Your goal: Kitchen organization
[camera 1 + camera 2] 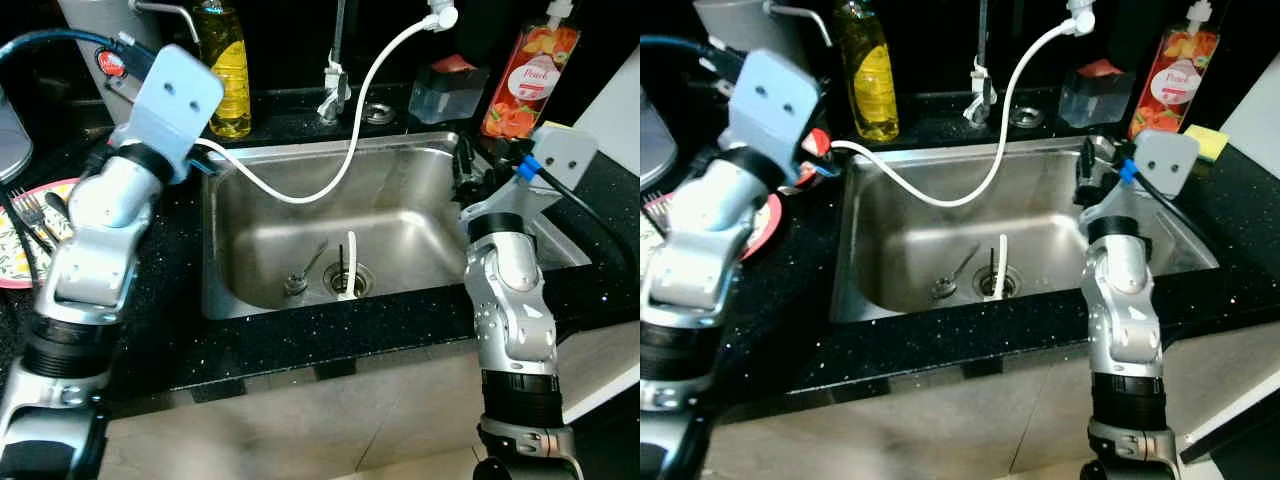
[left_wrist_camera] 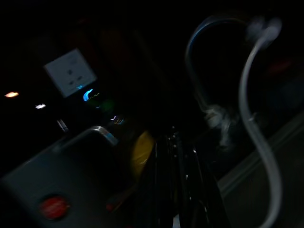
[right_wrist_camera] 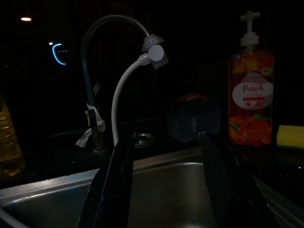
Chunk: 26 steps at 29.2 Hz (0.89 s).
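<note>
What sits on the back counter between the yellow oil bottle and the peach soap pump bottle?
In the left eye view, between the yellow oil bottle and the peach soap pump bottle stand the tap base and a clear plastic container.

Open right claw (image 3: 166,185) above sink (image 3: 156,199), facing peach soap bottle (image 3: 250,99)

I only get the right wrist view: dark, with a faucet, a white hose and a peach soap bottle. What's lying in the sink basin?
Observer: A spoon lies beside the drain.
Operator: Anything else down there?
Observer: A white stick-like utensil stands in the drain.
Operator: Where's the left gripper?
Observer: The left gripper is over the counter at the sink's left rear corner, near a yellow bottle.
</note>
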Tool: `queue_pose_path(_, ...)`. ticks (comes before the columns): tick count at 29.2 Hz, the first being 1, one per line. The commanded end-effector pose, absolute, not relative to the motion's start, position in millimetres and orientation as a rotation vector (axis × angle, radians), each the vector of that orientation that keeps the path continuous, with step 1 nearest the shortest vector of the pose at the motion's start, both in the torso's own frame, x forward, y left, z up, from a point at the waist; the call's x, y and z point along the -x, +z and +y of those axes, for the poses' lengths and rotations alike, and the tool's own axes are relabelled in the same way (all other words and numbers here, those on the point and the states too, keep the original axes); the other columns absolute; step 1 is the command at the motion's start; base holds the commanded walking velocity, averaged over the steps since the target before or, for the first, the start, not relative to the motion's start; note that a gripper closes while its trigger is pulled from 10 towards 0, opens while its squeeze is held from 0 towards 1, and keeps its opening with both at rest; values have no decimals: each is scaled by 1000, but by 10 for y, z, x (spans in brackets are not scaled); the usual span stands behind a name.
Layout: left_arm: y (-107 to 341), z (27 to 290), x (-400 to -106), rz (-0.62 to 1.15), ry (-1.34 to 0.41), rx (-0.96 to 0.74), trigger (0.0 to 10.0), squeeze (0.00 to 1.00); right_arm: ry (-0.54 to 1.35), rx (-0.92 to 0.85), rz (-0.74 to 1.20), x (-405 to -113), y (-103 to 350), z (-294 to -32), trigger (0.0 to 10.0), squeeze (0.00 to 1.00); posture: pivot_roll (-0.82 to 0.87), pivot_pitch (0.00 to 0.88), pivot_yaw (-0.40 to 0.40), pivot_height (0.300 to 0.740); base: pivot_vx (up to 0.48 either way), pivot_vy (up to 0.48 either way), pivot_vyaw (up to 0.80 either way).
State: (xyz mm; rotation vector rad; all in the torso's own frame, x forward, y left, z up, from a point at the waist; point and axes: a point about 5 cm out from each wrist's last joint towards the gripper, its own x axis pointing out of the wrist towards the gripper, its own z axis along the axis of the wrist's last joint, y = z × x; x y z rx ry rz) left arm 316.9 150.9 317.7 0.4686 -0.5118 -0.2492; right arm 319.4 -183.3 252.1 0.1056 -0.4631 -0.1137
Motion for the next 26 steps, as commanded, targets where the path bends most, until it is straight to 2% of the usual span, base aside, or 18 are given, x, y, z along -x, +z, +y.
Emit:
queue_pose_path(1,3249,1465,-3126,-532,-298,-368,10000,0,-121,-107,-459,-3202,2521,-1852,10000,0,107,0,-18,740,0,0,0)
queue_pose_path(3,3247,1440,-3117,-526,-325,-316,10000,0,-119,-107,-458,-3200,2519,-1847,10000,0,107,0,-18,740,0,0,0)
queue_pose_path(4,3184,1378,-3124,-471,-387,-226,10000,0,-120,-108,-456,-3194,2510,-1846,10000,0,107,0,-18,740,0,0,0)
queue_pose_path(6,3079,1326,-3151,-394,-431,-185,10000,0,-123,-110,-455,-3189,2505,-1847,10000,0,106,0,-15,740,0,0,0)
queue_pose_path(13,2813,1282,-3279,-228,-415,-226,10000,0,-123,-107,-453,-3181,2502,-1847,10000,0,98,0,-11,740,0,0,0)
queue_pose_path(14,2792,1276,-3284,-221,-415,-246,10000,59,-124,-107,-453,-3180,2501,-1848,10000,0,98,0,-11,740,0,0,0)
queue_pose_path(15,2776,1262,-3282,-219,-420,-260,10000,1000,-127,-108,-453,-3179,2502,-1855,10000,0,98,0,-11,740,0,0,0)
queue_pose_path(22,2841,1229,-3205,-253,-464,-181,10000,1000,-127,-107,-451,-3173,2495,-1856,10000,0,97,0,-9,740,0,0,0)
queue_pose_path(23,2911,1252,-3192,-287,-448,-149,10000,0,-127,-108,-450,-3172,2495,-1857,10000,0,100,0,-12,740,0,0,0)
queue_pose_path(26,2958,1298,-3199,-312,-409,-141,10000,0,-128,-109,-451,-3176,2500,-1857,10000,0,100,0,-12,740,0,0,0)
